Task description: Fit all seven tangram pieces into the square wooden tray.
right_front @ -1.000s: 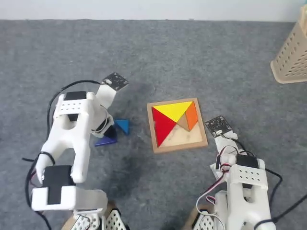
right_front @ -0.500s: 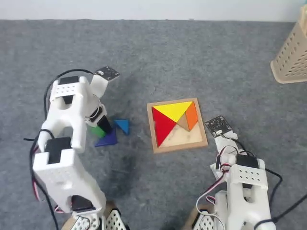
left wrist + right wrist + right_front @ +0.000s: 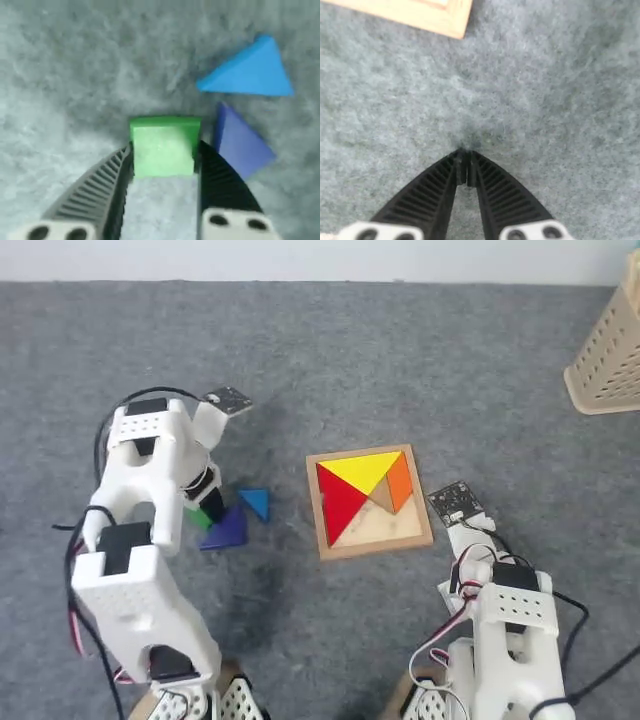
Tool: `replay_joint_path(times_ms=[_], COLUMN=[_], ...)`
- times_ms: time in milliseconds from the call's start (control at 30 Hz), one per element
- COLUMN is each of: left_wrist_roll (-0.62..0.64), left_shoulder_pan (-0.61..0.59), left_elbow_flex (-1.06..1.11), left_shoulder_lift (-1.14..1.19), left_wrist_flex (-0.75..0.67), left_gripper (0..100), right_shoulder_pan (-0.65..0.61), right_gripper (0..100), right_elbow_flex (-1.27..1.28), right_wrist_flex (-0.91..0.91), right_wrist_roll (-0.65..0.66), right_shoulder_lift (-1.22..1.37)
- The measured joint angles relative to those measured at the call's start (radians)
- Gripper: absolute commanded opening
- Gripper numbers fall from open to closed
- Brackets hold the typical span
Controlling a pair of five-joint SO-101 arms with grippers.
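green piece (image 3: 197,518) mostly hidden under left arm (image 3: 150,465) from above, wooden tray (image 3: 410,15) cut to 1 corner in right wrist view, beige basket (image 3: 610,350) clipped at frame edge

place: looks like a robot lab table | top: grey fuzzy mat (image 3: 450,370) | back: plain white wall (image 3: 300,258) | on it: two white robot arms (image 3: 148,475) | edge: tan basket with holes (image 3: 610,350)

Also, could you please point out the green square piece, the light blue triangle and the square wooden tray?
green square piece (image 3: 162,147), left wrist view, centre of top face
light blue triangle (image 3: 247,72), left wrist view, centre of top face
square wooden tray (image 3: 392,524), high view, bare wooden floor
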Motion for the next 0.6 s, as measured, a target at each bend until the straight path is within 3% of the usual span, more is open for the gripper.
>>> replay_joint_path(times_ms=[600], left_wrist_roll=[0.014], left_shoulder_pan=[0.006], left_elbow_flex=[0.018], left_shoulder_lift=[-0.371], left_wrist_flex=[0.155], left_gripper=[16], right_shoulder_pan=[0.000], right_gripper=[0.6], right_elbow_flex=[0.000], right_wrist_flex=[0.000], right_wrist_roll=[0.000], right_shoulder_lift=[0.000])
